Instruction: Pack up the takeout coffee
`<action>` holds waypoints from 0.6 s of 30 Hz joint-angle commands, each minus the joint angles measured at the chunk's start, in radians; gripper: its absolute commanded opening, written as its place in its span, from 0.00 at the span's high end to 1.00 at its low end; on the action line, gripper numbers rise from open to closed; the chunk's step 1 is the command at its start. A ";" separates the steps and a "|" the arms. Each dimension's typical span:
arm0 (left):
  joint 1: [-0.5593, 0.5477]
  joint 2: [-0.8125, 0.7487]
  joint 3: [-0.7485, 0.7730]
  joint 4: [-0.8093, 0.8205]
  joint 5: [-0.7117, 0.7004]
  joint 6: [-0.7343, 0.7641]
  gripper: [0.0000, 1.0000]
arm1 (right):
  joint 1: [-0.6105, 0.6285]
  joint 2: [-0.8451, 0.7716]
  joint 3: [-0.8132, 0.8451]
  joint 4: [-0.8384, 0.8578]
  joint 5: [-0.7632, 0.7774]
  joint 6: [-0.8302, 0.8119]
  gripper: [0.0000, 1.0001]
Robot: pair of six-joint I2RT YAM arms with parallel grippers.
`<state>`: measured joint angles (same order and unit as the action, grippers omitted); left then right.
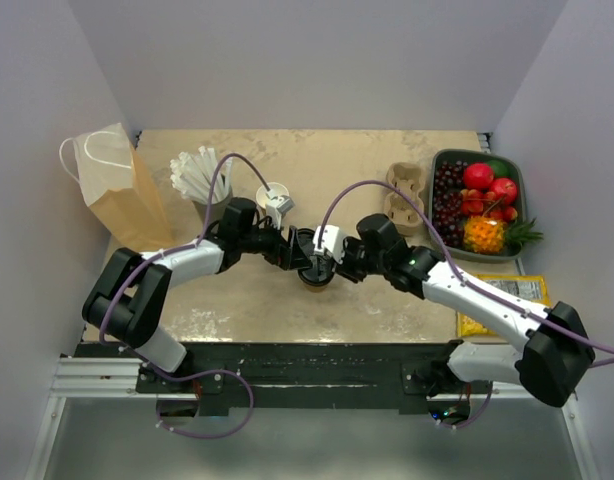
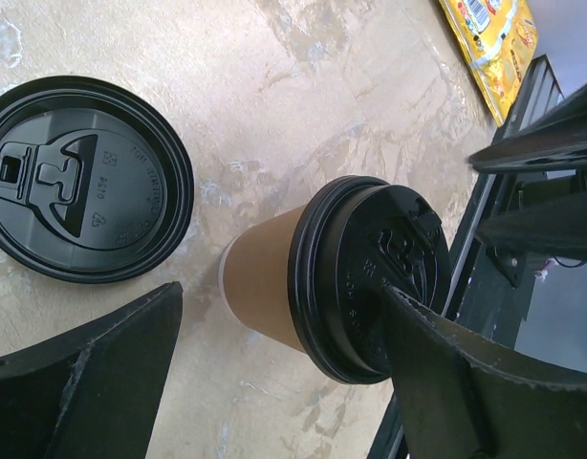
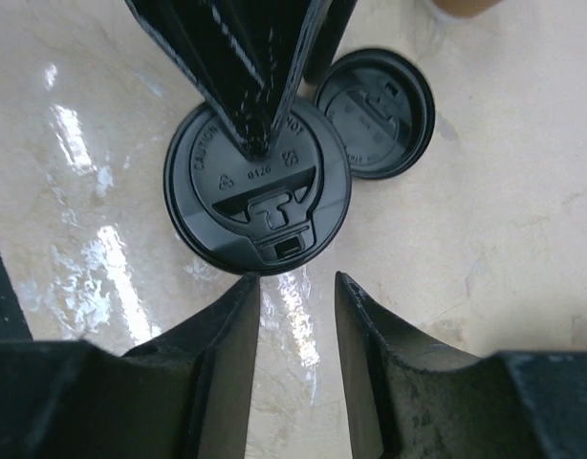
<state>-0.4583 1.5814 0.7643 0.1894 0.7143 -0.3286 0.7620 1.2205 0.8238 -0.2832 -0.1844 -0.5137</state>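
1. Standing upright mid-table, the takeout coffee [image 2: 265, 282]: smooth kraft-brown paper wall, glossy round black lid.
2. Left gripper [image 2: 279, 292] has its jaws spread wide, one fingertip [image 2: 403, 311] over the lid.
3. Right gripper [image 3: 298, 282] sits just above the cup, jaws narrow, nothing between them.
4. A spare lid [image 2: 83, 177] lies flat nearby on the mottled table [image 1: 217, 300].
5. The paper bag [image 1: 127, 195] stands at the far-left edge, beside a grey cup [image 1: 212, 210] holding white straws.
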 commanded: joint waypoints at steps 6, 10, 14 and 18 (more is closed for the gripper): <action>0.015 -0.015 -0.008 0.036 0.023 -0.013 0.13 | -0.127 0.068 0.195 -0.011 -0.285 0.289 0.53; 0.020 -0.014 0.001 0.050 0.074 -0.027 0.11 | -0.211 0.252 0.287 -0.023 -0.394 0.452 0.53; 0.027 -0.020 0.000 0.061 0.114 -0.033 0.08 | -0.268 0.351 0.340 -0.068 -0.527 0.465 0.51; 0.038 -0.027 -0.019 0.091 0.160 -0.052 0.06 | -0.314 0.404 0.371 -0.099 -0.650 0.462 0.48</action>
<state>-0.4370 1.5814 0.7578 0.2119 0.7937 -0.3557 0.4782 1.6142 1.1263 -0.3393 -0.6476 -0.0982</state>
